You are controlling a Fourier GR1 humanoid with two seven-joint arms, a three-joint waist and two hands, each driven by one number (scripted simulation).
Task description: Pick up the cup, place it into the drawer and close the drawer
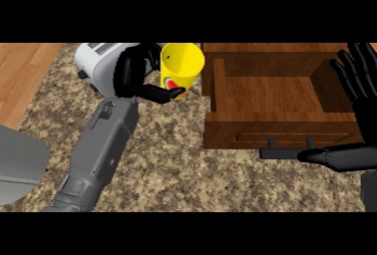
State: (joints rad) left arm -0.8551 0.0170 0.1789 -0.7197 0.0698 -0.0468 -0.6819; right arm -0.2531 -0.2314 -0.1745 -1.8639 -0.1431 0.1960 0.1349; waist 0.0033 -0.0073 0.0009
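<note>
A yellow cup [182, 63] with a red and green mark is held tilted above the counter, just left of the open wooden drawer [221, 84]. My left hand [134, 72] is curled round the cup from the left, thumb across its lower part. The drawer's inside is bare, and its dark handle [288, 145] sits on the front panel. At the right edge my right hand [358, 74] is open, fingers straight over the drawer's right wall and thumb beside the handle.
A white toaster [97, 59] stands behind my left hand at the back left. A grey rounded object [16, 164] lies at the left edge. The speckled counter [184, 169] runs in front of the drawer, with wooden floor at the far left.
</note>
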